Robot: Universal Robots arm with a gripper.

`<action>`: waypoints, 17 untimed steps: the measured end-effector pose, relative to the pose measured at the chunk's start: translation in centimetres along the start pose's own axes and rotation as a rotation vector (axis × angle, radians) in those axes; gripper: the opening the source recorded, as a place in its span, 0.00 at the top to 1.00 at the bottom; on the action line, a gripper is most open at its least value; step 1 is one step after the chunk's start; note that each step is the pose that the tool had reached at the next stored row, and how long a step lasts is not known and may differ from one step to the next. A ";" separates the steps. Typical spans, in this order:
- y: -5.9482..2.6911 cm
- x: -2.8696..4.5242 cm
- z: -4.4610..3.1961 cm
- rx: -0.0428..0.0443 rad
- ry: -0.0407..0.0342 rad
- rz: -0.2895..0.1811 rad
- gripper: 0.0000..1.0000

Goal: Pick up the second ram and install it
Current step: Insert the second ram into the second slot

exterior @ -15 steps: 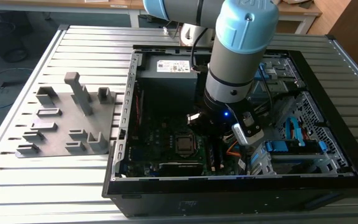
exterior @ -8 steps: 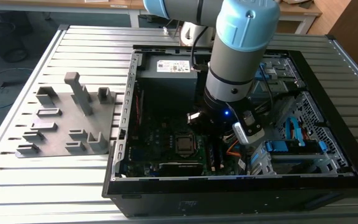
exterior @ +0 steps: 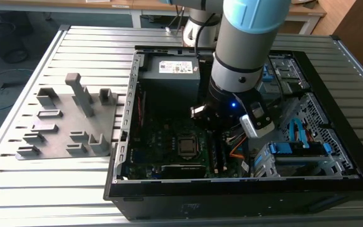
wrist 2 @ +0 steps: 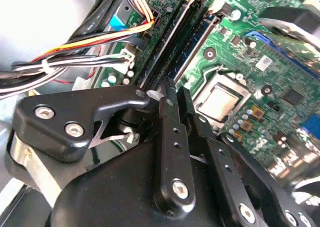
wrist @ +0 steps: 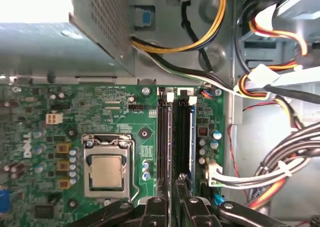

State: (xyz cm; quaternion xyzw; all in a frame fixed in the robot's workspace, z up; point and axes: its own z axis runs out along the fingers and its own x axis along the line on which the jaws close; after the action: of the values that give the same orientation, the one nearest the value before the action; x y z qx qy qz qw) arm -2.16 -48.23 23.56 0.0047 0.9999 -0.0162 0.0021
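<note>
In the exterior view the arm [exterior: 241, 52] fills the middle of the open computer case [exterior: 232, 189], blocking reach from above. The power supply [exterior: 168, 78] crowds the upper left of the case and the drive cage [exterior: 298, 151] the lower right. In the first wrist view the cable bundle [wrist: 280, 162] hangs at the frame's right, close beside the memory slots [wrist: 177, 132]; the processor socket [wrist: 107, 169] lies low at lower left, leaving open board there. The grey fixture plate [exterior: 62, 123] stands outside, at the exterior view's left
</note>
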 end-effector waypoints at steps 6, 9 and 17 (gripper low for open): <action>-0.03 -0.01 -1.11 0.0000 0.0000 0.000 0.87; -0.03 -0.01 -1.43 0.0001 0.0000 0.000 0.90; -0.06 -0.01 -2.28 0.0005 0.0000 0.000 0.90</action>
State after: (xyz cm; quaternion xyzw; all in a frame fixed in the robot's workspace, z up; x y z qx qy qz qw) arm -2.16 -48.21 25.84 0.0047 0.9999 -0.0164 0.0021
